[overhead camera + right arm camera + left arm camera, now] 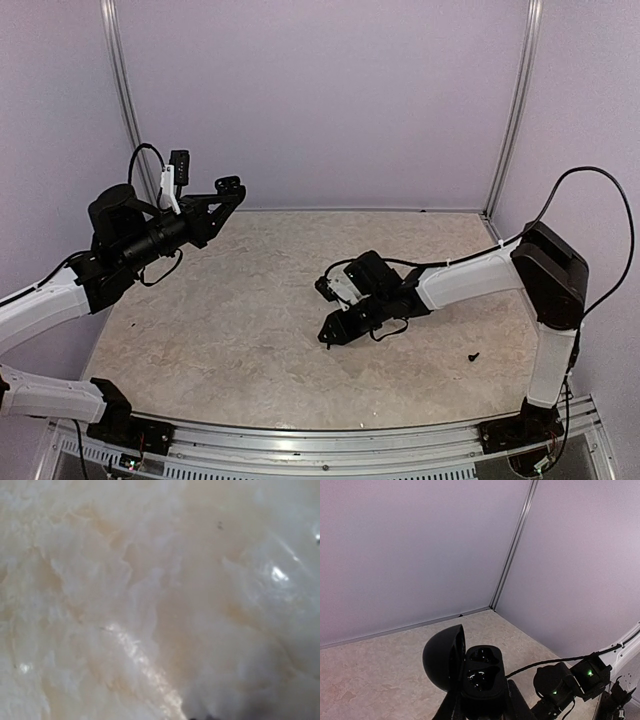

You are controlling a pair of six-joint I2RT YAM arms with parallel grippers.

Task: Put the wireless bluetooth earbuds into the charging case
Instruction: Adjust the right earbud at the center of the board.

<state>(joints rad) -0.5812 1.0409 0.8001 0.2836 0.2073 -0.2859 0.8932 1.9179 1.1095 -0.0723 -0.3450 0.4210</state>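
Observation:
My left gripper (pixel 228 190) is raised above the table's left side and is shut on the charging case (pixel 481 680). In these frames the case is black, not white. Its rounded lid (pixel 442 657) stands open to the left, and two dark wells face up. The near well (pixel 480 678) shows a glossy shape, and I cannot tell if it is an earbud. My right gripper (pixel 331 335) is down at the table near the middle. Its wrist view shows only blurred table surface, and its jaws are hidden. No white earbuds are in view.
A tiny black bit (pixel 474 354) lies on the marbled table (pixel 250 330) near the right arm, too small to identify. The right arm and its cable (pixel 560 680) show at the lower right of the left wrist view. Walls enclose the table behind and at both sides.

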